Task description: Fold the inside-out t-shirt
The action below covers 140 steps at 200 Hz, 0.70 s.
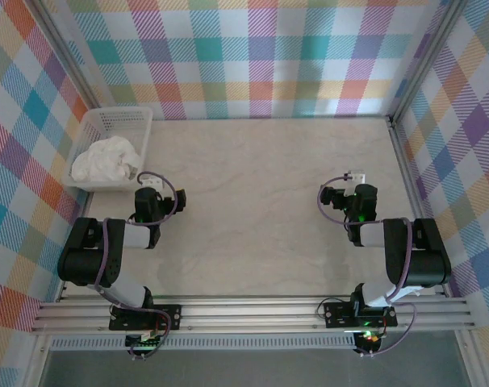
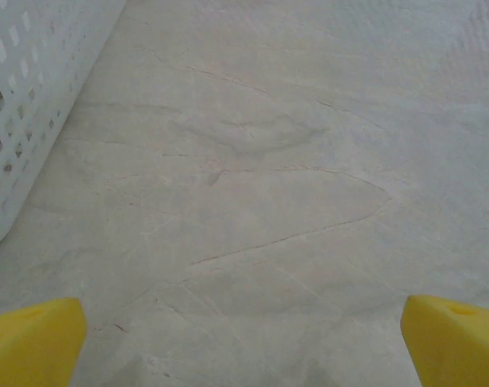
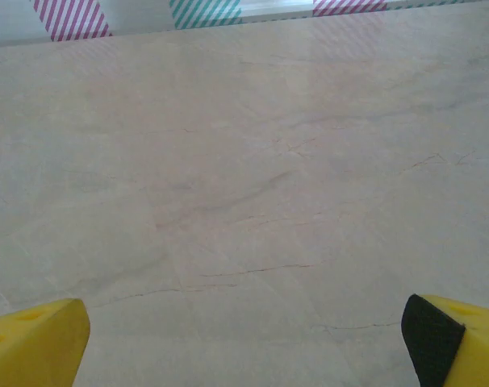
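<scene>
- Nearest, both arms sit folded back close to their bases at the near edge of the bench (image 1: 261, 161); I judge the job to be at its very first step, with the fetching of the cloth not yet begun
- The left tool (image 1: 150, 185) (image 2: 244, 343) hangs low over the marbled surface, its yellow fingers (image 2: 35, 343) spread wide with nothing between them
- The right tool (image 1: 357, 177) (image 3: 244, 343) is likewise spread wide and holds nothing, over the right side of the bench and well apart from the cloth
- The pale stretch between the two tools looks like the natural place to lay the shirt flat
- Just beyond and to the left of the left tool stands the white mesh basket (image 1: 115, 114) (image 2: 18, 121), close against the left wall
- The inside-out t-shirt (image 1: 106, 159) lies bunched in a heap inside that basket; its print and label are too small to make out from above
- The next move, as I see it, falls to the left tool: reach over the basket's rim, come down on the top of the heap, pinch a fold and lift it clear of the mesh before carrying it to the middle
- The soft heap may give up only one layer to the pinch, and a trailing edge could snag on the rim
</scene>
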Tool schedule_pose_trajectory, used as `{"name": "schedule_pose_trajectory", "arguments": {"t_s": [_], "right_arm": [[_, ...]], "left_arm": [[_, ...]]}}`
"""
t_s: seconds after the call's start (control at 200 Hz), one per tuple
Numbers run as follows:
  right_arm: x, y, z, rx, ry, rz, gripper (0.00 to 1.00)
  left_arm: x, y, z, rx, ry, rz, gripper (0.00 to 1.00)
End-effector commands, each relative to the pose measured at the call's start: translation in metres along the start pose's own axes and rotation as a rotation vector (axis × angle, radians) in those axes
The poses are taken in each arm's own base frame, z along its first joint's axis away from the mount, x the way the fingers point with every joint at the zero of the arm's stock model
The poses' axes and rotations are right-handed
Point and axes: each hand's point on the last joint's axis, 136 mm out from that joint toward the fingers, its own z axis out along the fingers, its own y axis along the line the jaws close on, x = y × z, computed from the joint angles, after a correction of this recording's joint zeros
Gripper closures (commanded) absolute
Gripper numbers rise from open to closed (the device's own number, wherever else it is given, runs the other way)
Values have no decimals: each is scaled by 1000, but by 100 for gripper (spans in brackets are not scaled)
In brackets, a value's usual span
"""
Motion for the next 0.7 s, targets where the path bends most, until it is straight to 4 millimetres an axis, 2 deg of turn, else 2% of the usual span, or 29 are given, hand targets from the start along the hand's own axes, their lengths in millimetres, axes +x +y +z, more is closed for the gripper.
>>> {"name": "schedule_pose_trajectory", "arguments": {"t_s": [0.0,0.51,0.62,0.695], "right_arm": [[-10,2,1,-17,-29,-24,0],[-10,2,0,-18,-30,-23,0],[-23,0,-8,4,-39,-15,0],[-39,-12,-22,81,-55,14,0]], "left_arm": [[-12,-5,0,19,-33,14,0],[-12,-5,0,18,-33,15,0],[-12,-5,0,18,-34,14,0],[-14,-4,-1,13,-40,14,0]]}}
